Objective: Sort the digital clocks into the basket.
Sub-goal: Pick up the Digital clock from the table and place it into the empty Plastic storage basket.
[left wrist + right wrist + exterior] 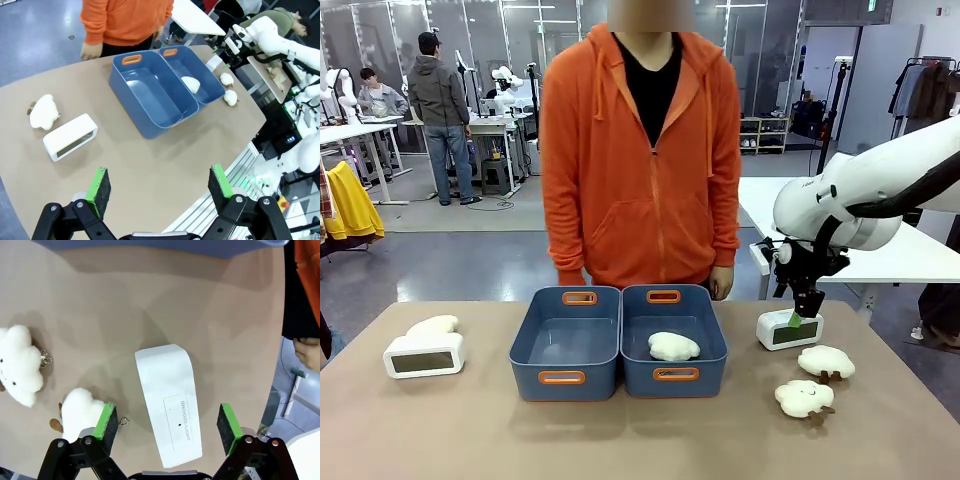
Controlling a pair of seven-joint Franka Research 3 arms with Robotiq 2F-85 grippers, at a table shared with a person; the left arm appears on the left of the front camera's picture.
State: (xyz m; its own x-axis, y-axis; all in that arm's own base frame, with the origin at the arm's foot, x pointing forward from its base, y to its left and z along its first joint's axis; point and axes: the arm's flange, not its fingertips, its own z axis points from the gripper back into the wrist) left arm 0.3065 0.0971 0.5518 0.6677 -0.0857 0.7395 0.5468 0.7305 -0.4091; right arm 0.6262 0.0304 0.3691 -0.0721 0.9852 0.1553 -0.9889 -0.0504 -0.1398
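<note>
Your right end effector (802, 316) hangs wide open over the right clock (790, 330), which rests on the worktop (640, 430) beside the baskets (528, 345). The left end effector (162, 187), also wide open, is high up and back from the left clock (70, 136). If you descend now, one pad (106, 421) may snag the plush toy (80, 412) just beside it, or the slightly skewed clock may twist out of the closing jaws.

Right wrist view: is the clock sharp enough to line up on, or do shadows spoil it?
Right wrist view: the digital clock is sharp, its snooze print legible; a soft shadow lies on the table around it, no glare. Left wrist view: sharp and evenly lit. Front view: even light, no glare.
</note>
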